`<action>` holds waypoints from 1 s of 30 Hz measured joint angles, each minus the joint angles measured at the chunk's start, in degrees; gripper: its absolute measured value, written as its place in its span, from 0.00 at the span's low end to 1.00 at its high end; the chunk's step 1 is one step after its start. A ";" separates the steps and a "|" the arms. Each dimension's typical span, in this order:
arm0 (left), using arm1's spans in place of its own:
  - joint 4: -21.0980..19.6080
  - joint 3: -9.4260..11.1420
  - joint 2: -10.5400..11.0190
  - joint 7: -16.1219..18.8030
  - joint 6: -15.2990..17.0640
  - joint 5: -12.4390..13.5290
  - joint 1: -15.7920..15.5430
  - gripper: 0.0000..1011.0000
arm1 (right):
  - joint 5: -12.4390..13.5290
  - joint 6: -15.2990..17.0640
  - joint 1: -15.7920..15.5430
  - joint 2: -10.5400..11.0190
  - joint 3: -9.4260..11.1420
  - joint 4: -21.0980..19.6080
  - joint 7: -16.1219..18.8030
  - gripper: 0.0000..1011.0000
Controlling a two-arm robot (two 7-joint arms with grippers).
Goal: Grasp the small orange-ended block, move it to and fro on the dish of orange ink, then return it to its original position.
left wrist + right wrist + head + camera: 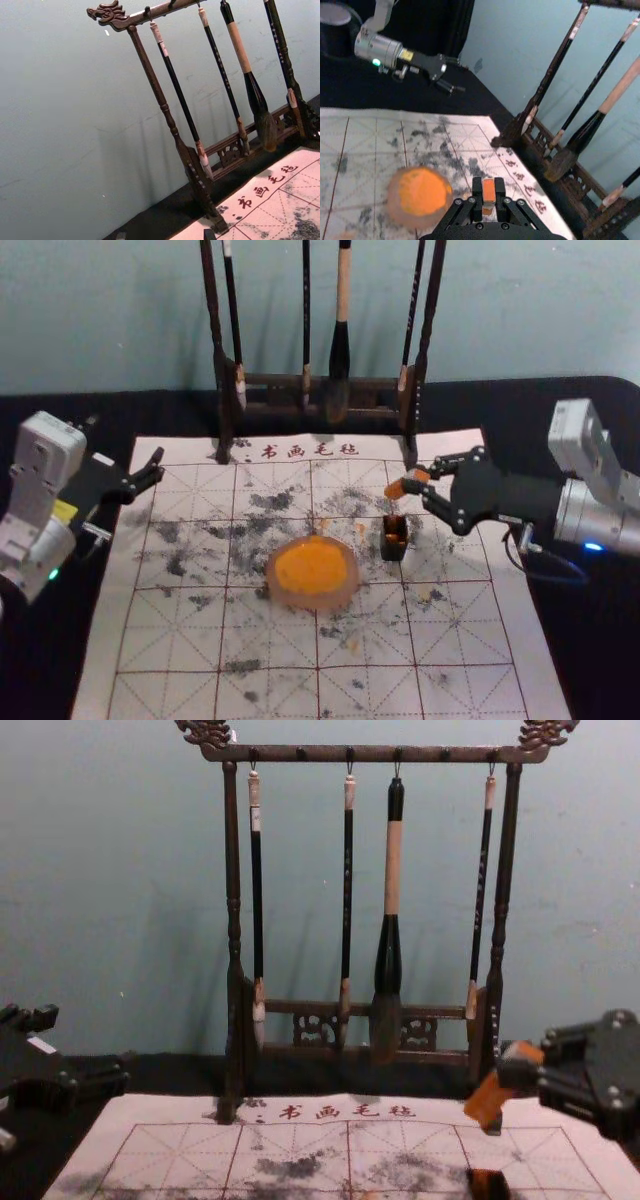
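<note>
Far left, from where I stand: left gripper (150, 472) parked over the worktop's edge, fingers spread, nothing between them. Next, the dish (315, 572), flat on the paper mat (270, 685), orange ink inside. Just right of it, a small dark holder (394, 538), orange inside too; probably the block's home.

Then the block (487, 1100). Looks light and stiff, squared sides, shouldn't squash or chip under a normal squeeze. Would guess the sides are grippy enough dry, slick if ink creeps up. Best hold: flat sides around the middle, lower end left free for the ink, fingers kept clear of it. A low grip would foul the dish; too high and the block could pivot when it drags.

Block is up in the air, near the holder and above it, off toward the right side of the dish. It sits between the tips of the right gripper (489, 192), clamped on both sides. Leans in the chest view: lower orange end pokes out down and left, other end sticks up past the fingers. Not touching the ink.
</note>
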 joint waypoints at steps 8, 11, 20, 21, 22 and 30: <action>0.00 0.00 0.00 0.00 0.00 0.00 0.00 0.99 | 1.68 10.13 1.09 -0.45 -1.10 -5.13 -1.68 0.12; 0.00 0.00 0.00 0.00 0.00 0.00 0.00 0.99 | 2.06 14.21 2.64 -1.32 -2.47 -5.30 -1.69 0.12; 0.00 0.00 0.00 0.00 0.00 0.00 0.00 0.99 | 2.30 21.08 7.49 -3.65 -7.06 -2.08 0.69 0.12; 0.00 0.00 0.00 0.00 0.00 0.00 0.00 0.99 | 2.34 21.62 8.14 -3.95 -7.76 -1.42 1.24 0.12; 0.00 0.00 0.00 0.00 0.00 0.00 0.00 0.99 | 2.34 21.82 8.46 -4.08 -8.10 -1.13 1.55 0.12; 0.00 0.00 0.00 0.00 0.00 0.00 0.00 0.99 | 2.30 22.38 10.75 -4.49 -11.08 0.84 4.15 0.12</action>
